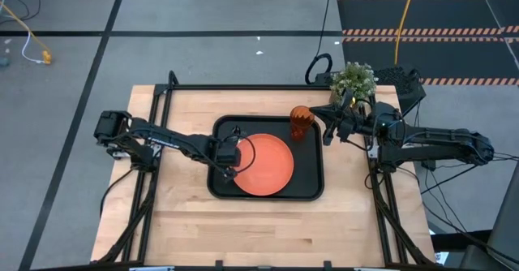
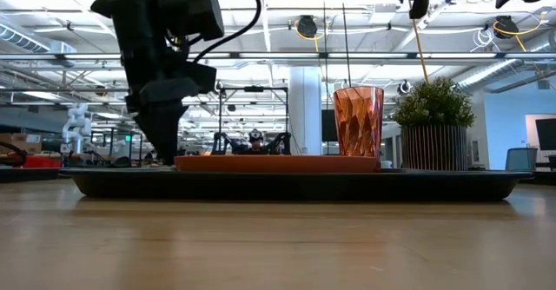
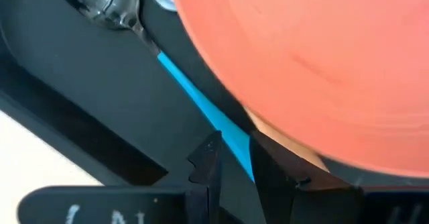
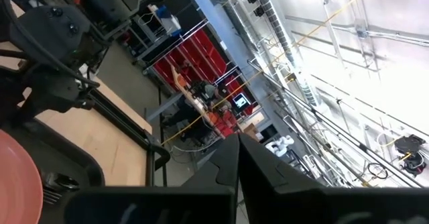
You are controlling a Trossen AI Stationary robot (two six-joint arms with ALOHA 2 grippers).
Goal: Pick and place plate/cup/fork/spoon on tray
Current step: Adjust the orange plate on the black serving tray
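Note:
The black tray (image 1: 308, 191) lies mid-table with the orange plate (image 1: 266, 165) flat on its floor. The amber ribbed cup (image 1: 301, 122) stands upright in the tray's far right corner. The blue-handled spoon (image 3: 191, 93) lies on the tray floor beside the plate's left rim. My left gripper (image 1: 229, 159) stands over it, fingers down on the handle. My right gripper (image 1: 331, 128) hangs shut above the tray's far right corner, next to the cup, and I see nothing in it. I cannot make out the fork. My left gripper has the spoon's blue handle (image 3: 228, 135) between its two fingers (image 3: 209, 158), partway along the handle and away from the silver bowl (image 3: 100, 6). The fingers come from above, pointing down, and lie across the handle. The spoon lies on the tray floor against the plate's rim.
A potted green plant (image 1: 353, 79) stands at the table's far right, just behind my right gripper. Bare wooden table (image 1: 268, 230) lies in front of the tray and to its left. The tray's raised rim (image 2: 287, 184) shows in the low view.

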